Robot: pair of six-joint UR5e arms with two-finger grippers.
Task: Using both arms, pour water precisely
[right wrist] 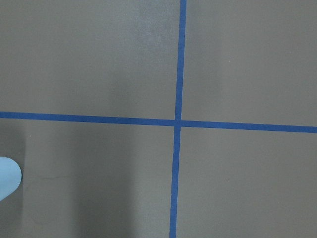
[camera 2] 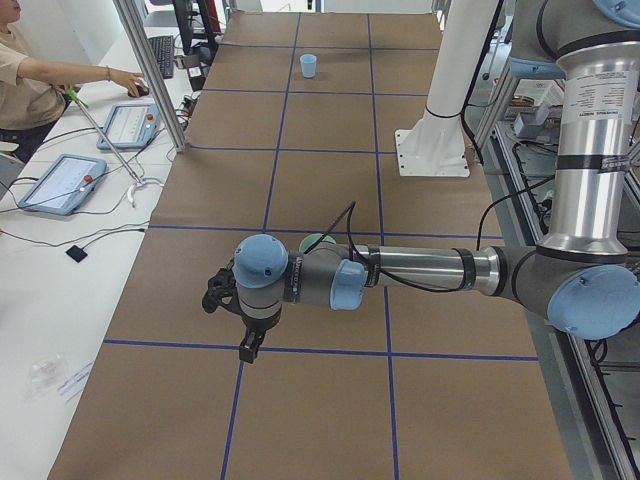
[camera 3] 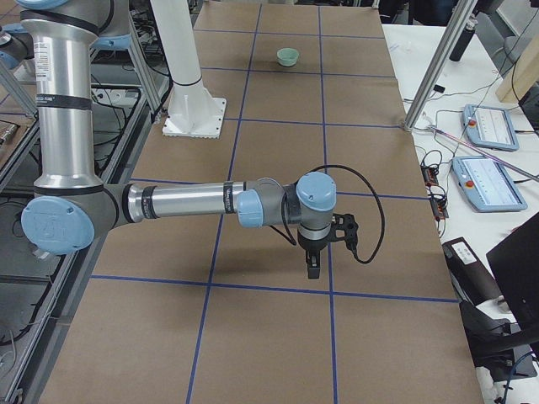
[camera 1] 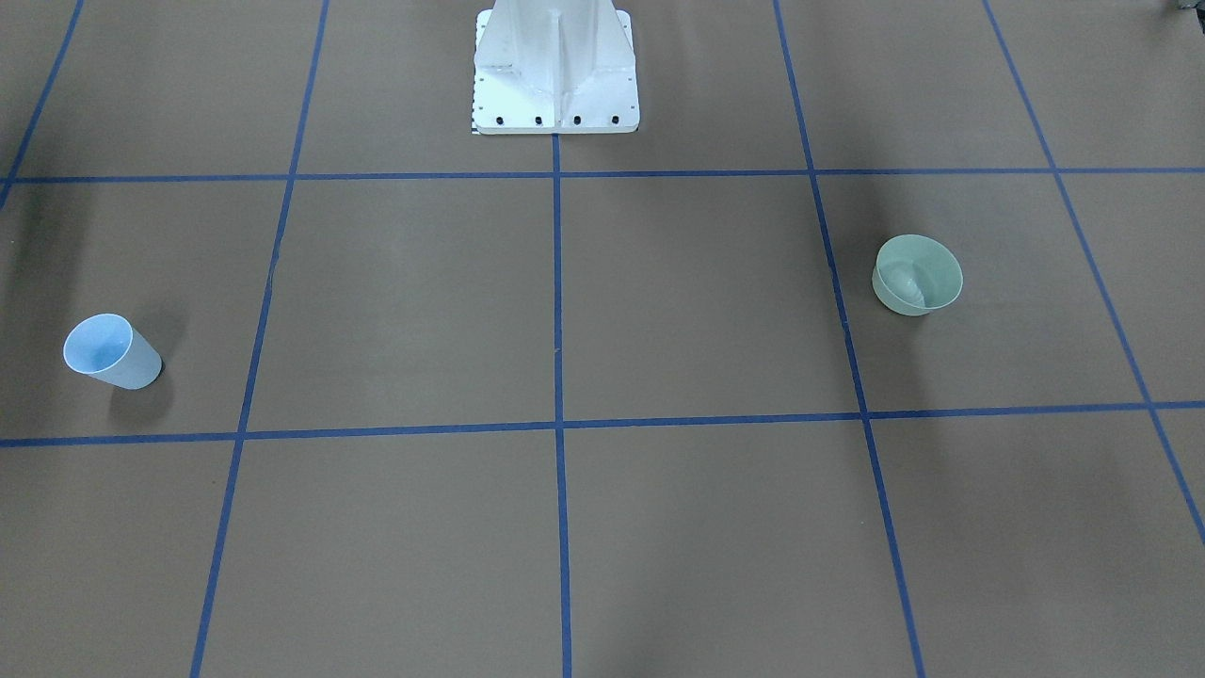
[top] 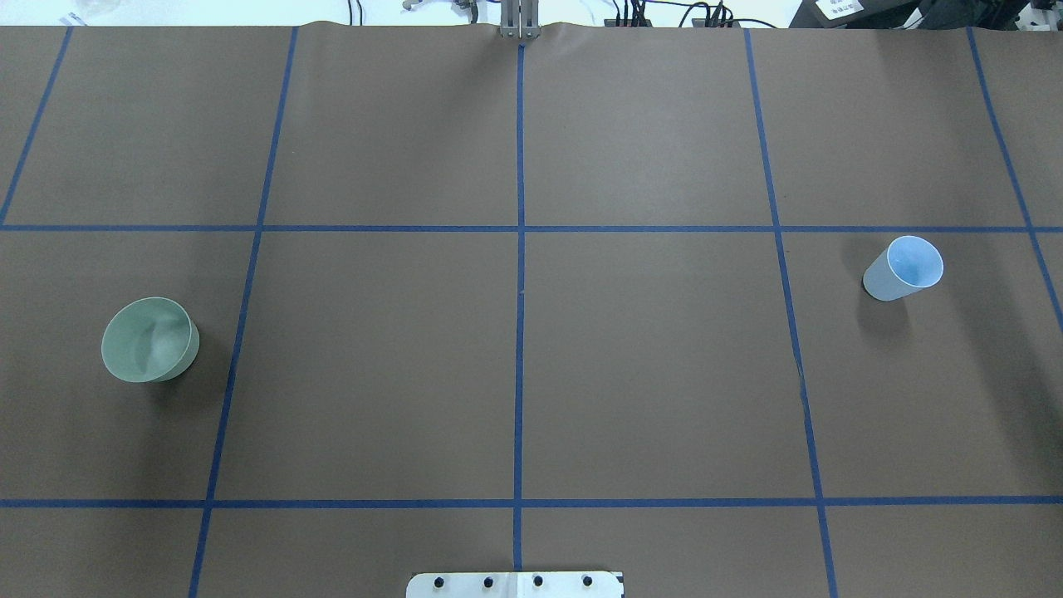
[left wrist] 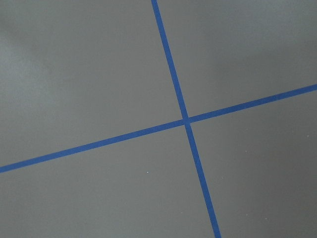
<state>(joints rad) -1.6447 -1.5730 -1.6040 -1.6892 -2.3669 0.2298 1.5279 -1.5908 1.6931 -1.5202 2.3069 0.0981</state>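
The right arm (camera 3: 181,202) stretches level over the brown bench (camera 3: 278,337), on the camera's side of the white pedestal (camera 3: 192,105). Its hand (camera 3: 312,268) points straight down at the paper, further from the pedestal than the arm's elbow; whether its fingers are parted cannot be told. A black cable (camera 3: 362,210) loops out from the wrist. A green bowl (camera 3: 288,56) sits beyond the pedestal, well apart from it. Blue tape lines (camera 3: 404,295) divide the bench into squares.

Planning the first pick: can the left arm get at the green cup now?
Probably yes. The left gripper hangs above the table near the green cup, which stands upright with nothing close around it.
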